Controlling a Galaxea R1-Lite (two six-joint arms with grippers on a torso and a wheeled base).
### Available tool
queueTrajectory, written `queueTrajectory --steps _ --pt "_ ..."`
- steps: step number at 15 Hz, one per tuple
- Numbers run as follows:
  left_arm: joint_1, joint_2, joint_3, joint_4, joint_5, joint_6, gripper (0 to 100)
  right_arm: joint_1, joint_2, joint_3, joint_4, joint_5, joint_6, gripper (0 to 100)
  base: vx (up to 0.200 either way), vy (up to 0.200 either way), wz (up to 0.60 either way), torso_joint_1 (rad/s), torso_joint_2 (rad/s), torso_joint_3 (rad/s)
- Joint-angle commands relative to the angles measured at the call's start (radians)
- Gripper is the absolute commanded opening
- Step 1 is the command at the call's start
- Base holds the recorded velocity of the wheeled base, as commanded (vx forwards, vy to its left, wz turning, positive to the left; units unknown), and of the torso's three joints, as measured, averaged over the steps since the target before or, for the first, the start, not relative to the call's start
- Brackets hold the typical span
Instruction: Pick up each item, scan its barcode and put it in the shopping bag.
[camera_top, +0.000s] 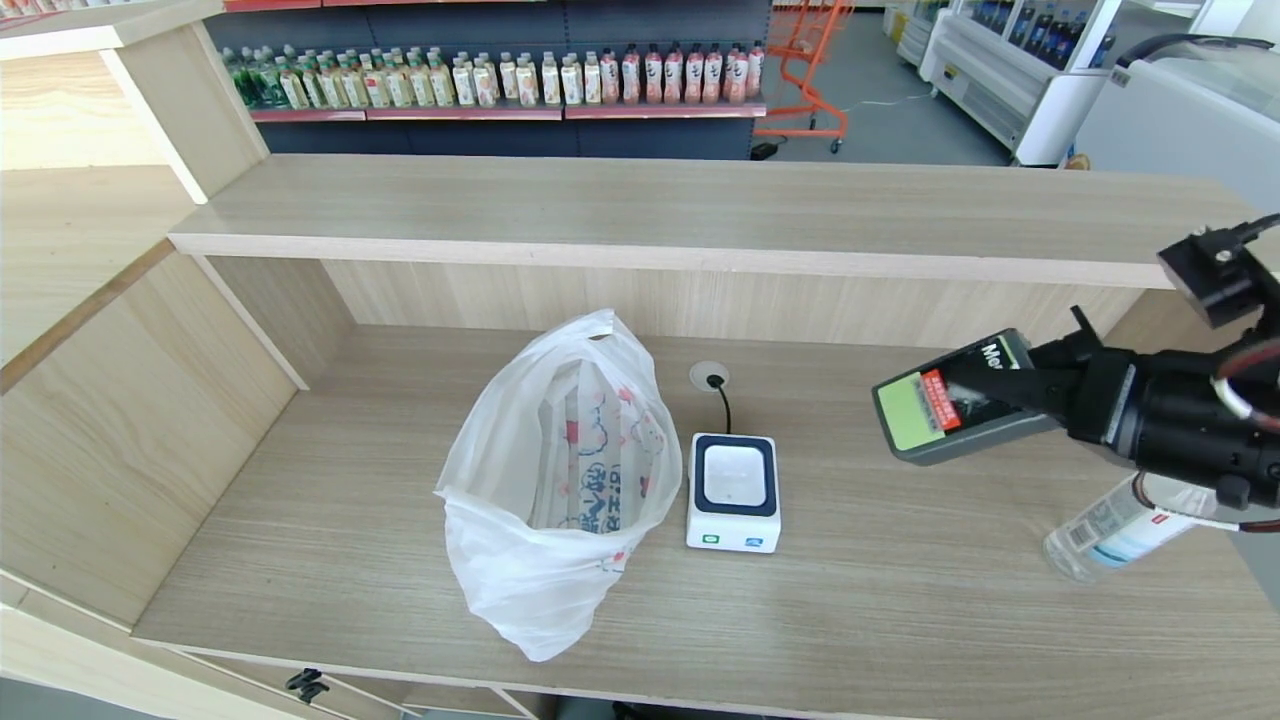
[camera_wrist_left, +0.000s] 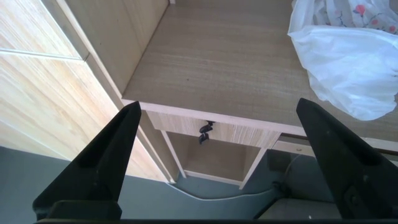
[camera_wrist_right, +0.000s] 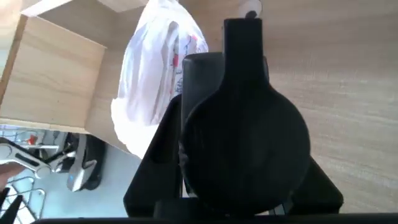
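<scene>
Now, right gripper (camera_top: 985, 395) clamped on dark grey box (camera_top: 908, 412) with green-and-red label, right of white square scanner (camera_top: 733, 490), white plastic shopping bag (camera_top: 545, 560) beside it, left gripper (camera_wrist_left: 217, 109) spread open.

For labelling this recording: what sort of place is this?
Most likely a shop checkout: a barcode scanner and a shopping bag sit on the wooden counter, shelves of bottled drinks stand behind, and the right gripper holds a box.
</scene>
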Motion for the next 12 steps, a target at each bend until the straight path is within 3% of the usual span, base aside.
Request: queueTrajectory --steps 1,6,12 --pt "0.000 0.000 0.000 0.000 0.000 0.000 100 0.043 0.131 0.011 -0.003 -0.025 0.067 0 0.000 0.000 0.00 0.000 0.00 0.000" --pt "0.000 0.000 0.000 0.000 0.000 0.000 100 0.097 0.288 -0.004 -0.012 -0.025 0.104 0 0.000 0.000 0.00 0.000 0.00 0.000" --pt "0.000 0.000 0.000 0.000 0.000 0.000 100 0.143 0.417 -0.073 -0.115 -0.024 0.098 0 0.000 0.000 0.00 0.000 0.00 0.000"
